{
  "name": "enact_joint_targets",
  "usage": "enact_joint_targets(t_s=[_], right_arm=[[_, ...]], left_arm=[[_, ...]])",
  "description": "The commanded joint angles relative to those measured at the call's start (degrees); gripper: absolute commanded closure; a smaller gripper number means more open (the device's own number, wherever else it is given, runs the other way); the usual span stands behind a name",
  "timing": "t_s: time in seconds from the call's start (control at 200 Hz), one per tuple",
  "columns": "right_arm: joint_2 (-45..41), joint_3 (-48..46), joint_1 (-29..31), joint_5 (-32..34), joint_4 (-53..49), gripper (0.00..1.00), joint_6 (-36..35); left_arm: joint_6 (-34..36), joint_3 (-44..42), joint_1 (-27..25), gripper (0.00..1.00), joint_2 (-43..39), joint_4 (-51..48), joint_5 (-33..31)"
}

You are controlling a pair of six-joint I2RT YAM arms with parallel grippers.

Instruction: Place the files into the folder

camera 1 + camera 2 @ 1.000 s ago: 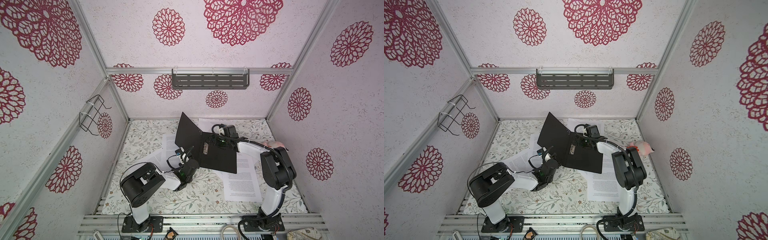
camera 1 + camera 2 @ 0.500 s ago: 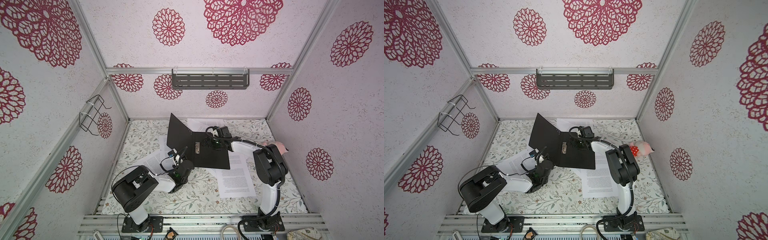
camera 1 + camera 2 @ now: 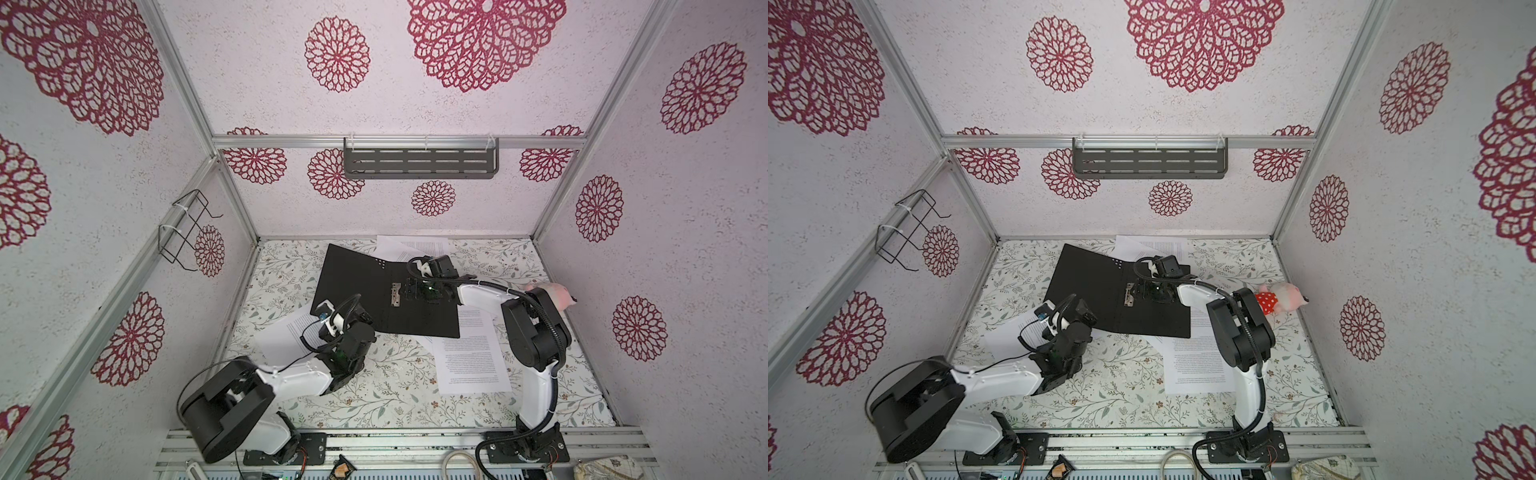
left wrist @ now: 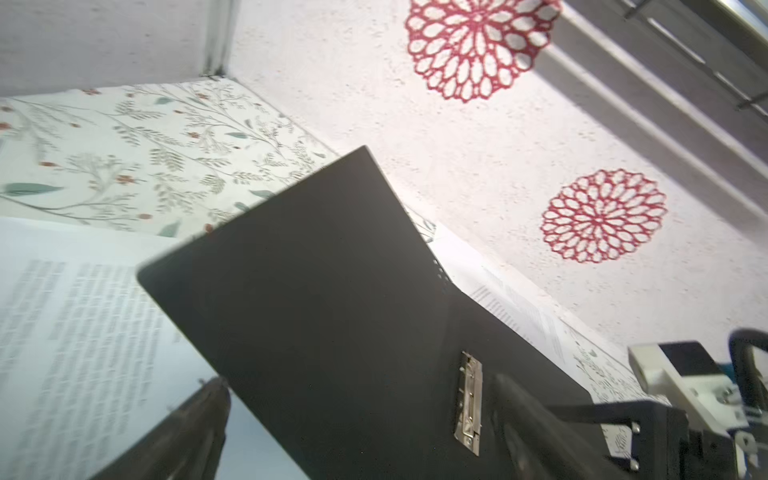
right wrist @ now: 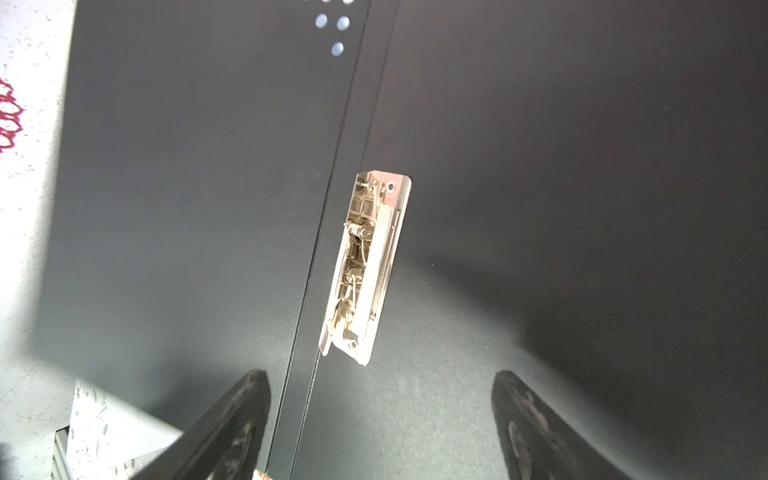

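Note:
The folder [image 3: 374, 286] [image 3: 1100, 286] lies open on the table, black inside up, with its metal clip [image 3: 395, 294] [image 5: 365, 266] at the spine. Its left cover [image 4: 316, 291] slopes upward. My left gripper [image 3: 360, 312] [image 4: 361, 415] is open at that cover's front edge, which runs between the spread fingers [image 4: 199, 415]. My right gripper [image 3: 409, 291] [image 5: 382, 399] is open just above the right half, beside the clip. The files are white printed sheets: one at the front right [image 3: 469, 357], one under my left arm [image 3: 286, 336], some behind the folder [image 3: 415, 245].
A pink plush toy [image 3: 1281, 299] in red lies by the right wall behind my right arm. A grey shelf [image 3: 419, 162] hangs on the back wall and a wire rack [image 3: 187, 228] on the left wall. The floral tablecloth [image 3: 395, 386] shows at the front.
My left gripper has opened and let go of the folder's left cover, which has dropped lower. The folder has slid left, and both arms moved left with it.

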Motion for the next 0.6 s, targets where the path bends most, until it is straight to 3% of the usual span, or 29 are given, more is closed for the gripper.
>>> enact_joint_targets(t_s=[0.0,0.06,0.1,0.145,0.25,0.42,0.595], right_arm=[[-1.7,1.79,1.27,0.56,-1.69,0.15,-2.11],[-1.94,1.61,1.96,0.06,-1.88,0.19,-2.12],[-2.02,1.59,2.32,-0.57,-1.89,0.22,-2.16],[-2.01,1.51,2.55,-1.36,-1.67,0.25,-2.03],[-1.45,1.54,2.99,-2.72,-0.98,0.39,-1.32],[0.4,1.93,3.74,-5.62,1.19,0.59,0.51],[2.63,3.86,4.13,-6.0,1.02,0.66,1.08]], left_arm=[[0.18,4.09,4.86,0.02,-6.65,-23.96,-3.09],[13.74,5.01,9.25,0.01,-7.85,-17.76,9.99],[19.02,6.56,12.5,0.02,-7.7,-16.7,21.37],[21.29,8.72,15.91,0.01,-6.5,-18.03,32.76],[21.64,12.88,21.91,0.01,-1.81,-20.81,51.11],[18.97,16.14,28.0,0.01,7.62,-18.91,72.26],[14.11,16.33,32.9,0.01,16.12,-15.39,83.09]])
